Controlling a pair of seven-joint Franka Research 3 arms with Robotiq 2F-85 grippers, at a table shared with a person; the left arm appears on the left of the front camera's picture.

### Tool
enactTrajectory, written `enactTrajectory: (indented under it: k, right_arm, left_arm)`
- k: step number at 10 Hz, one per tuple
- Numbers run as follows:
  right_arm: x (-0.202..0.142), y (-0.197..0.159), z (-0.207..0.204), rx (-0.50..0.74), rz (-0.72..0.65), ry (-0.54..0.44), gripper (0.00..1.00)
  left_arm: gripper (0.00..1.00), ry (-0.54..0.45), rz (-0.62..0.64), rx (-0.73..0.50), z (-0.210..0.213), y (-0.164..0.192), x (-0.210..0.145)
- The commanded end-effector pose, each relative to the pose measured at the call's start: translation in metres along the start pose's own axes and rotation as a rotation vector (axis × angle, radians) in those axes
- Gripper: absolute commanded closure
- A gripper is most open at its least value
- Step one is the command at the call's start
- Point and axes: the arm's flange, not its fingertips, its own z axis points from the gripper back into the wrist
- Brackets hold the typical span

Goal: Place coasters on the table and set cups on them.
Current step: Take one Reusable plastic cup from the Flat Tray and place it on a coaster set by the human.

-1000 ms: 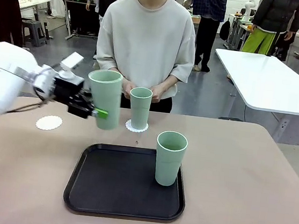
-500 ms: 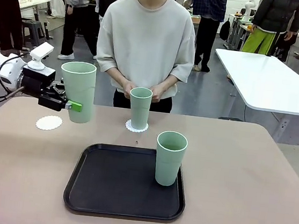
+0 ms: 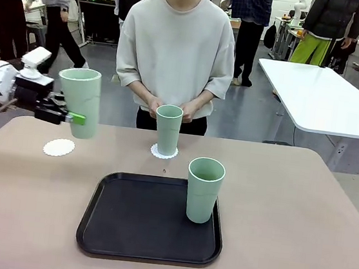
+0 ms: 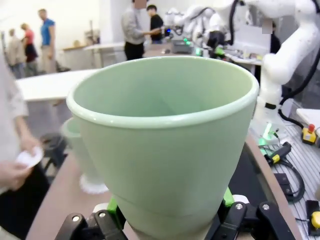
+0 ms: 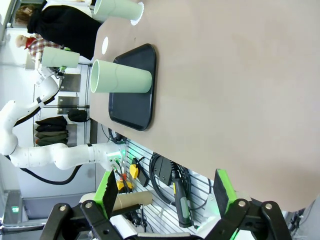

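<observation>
At the left side of the table (image 3: 301, 207), the left arm reaches in almost level. The left gripper (image 3: 71, 118) is pinching the lower part of one cup (image 3: 79, 100), upright in the air, well above the table. A second cup (image 3: 168, 128) stands on its own coaster (image 3: 164, 151) before the person. The third cup (image 3: 204, 190) stands in the black tray (image 3: 129, 233). The right gripper (image 5: 167, 192) has its fingers spread wide, holding nothing.
</observation>
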Motion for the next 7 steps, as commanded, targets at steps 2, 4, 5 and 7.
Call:
enactTrajectory:
  k: [2, 4, 5, 7]
  right_arm:
    - [0.002, 0.0, -0.001, 0.021, 0.012, -0.012, 0.0]
    - [0.002, 0.0, -0.001, 0.021, 0.012, -0.012, 0.0]
    - [0.002, 0.0, -0.001, 0.021, 0.012, -0.012, 0.0]
    - [0.002, 0.0, -0.001, 0.021, 0.012, -0.012, 0.0]
  left_arm:
    - [0.16, 0.04, -0.049, -0.016, 0.083, 0.046, -0.041]
    - [0.16, 0.077, -0.049, 0.041, 0.122, 0.048, -0.064]
    - [0.16, 0.083, -0.051, 0.065, 0.13, 0.053, -0.073]
    - [0.16, 0.068, -0.082, 0.145, 0.127, 0.056, -0.092]
